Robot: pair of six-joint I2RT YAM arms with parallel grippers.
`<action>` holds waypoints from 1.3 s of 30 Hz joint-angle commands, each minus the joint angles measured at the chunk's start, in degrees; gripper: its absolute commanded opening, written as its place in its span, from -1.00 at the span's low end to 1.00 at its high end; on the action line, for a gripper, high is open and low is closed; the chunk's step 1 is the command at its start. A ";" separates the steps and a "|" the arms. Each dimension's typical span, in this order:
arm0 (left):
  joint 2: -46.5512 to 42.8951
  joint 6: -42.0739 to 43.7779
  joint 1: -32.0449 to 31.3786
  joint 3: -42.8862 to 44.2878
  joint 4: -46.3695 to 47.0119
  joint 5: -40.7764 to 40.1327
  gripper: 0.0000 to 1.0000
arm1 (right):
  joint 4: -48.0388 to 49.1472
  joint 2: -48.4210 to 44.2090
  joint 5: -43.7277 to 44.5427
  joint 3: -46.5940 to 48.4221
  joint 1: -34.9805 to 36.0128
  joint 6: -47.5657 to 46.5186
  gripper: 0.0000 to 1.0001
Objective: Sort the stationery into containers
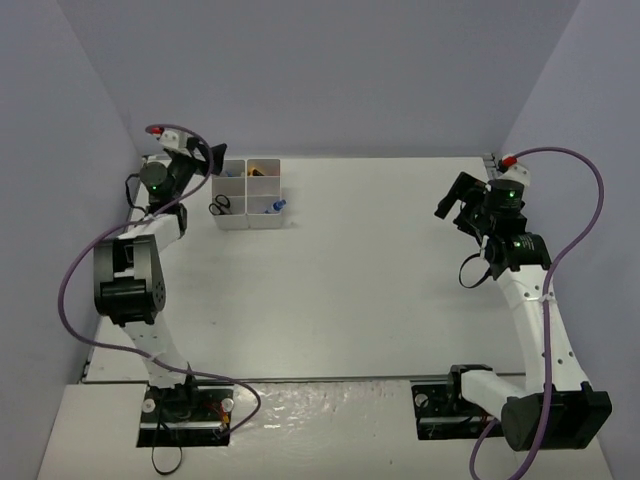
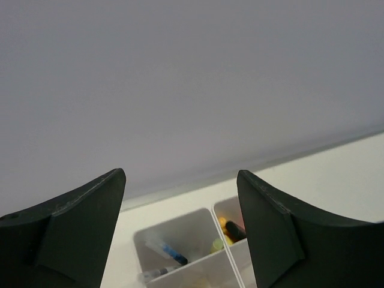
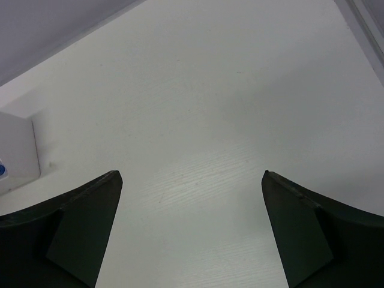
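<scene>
The white containers (image 1: 250,222) stand at the table's far left. Black-handled scissors (image 1: 220,207) lie in a near compartment and a blue-capped bottle (image 1: 277,206) in the one beside it. Yellow and orange markers (image 1: 262,173) fill a far compartment. My left gripper (image 1: 212,158) hovers open and empty just left of and above the block. In the left wrist view, the gripper (image 2: 180,174) frames the containers (image 2: 180,225), with pens (image 2: 168,253) and yellow markers (image 2: 223,227) inside. My right gripper (image 1: 455,205) hangs open and empty over bare table at the right; its fingers (image 3: 90,222) are wide apart.
Grey walls close in the table on the left, back and right. A corner of the white container block (image 3: 18,150) shows at the left edge of the right wrist view. Purple cables loop beside both arms.
</scene>
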 commanded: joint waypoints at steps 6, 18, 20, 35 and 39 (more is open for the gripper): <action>-25.12 24.46 4.65 13.31 -66.90 -20.22 0.44 | 1.78 0.15 2.98 -3.82 0.59 3.45 1.00; -43.18 29.70 11.64 -5.15 -92.10 -25.61 0.45 | 5.12 -4.99 5.47 -10.38 0.63 -0.08 1.00; -44.99 30.18 11.65 -7.68 -92.57 -26.73 0.45 | 5.42 -5.55 5.37 -11.29 0.63 -0.45 1.00; -52.41 33.53 11.73 -18.68 -88.86 -34.41 0.53 | 9.29 -8.04 3.85 -13.79 0.63 -1.63 1.00; -52.39 33.36 11.73 -19.08 -88.12 -33.80 0.53 | 10.12 -8.71 4.17 -13.87 0.71 -2.13 1.00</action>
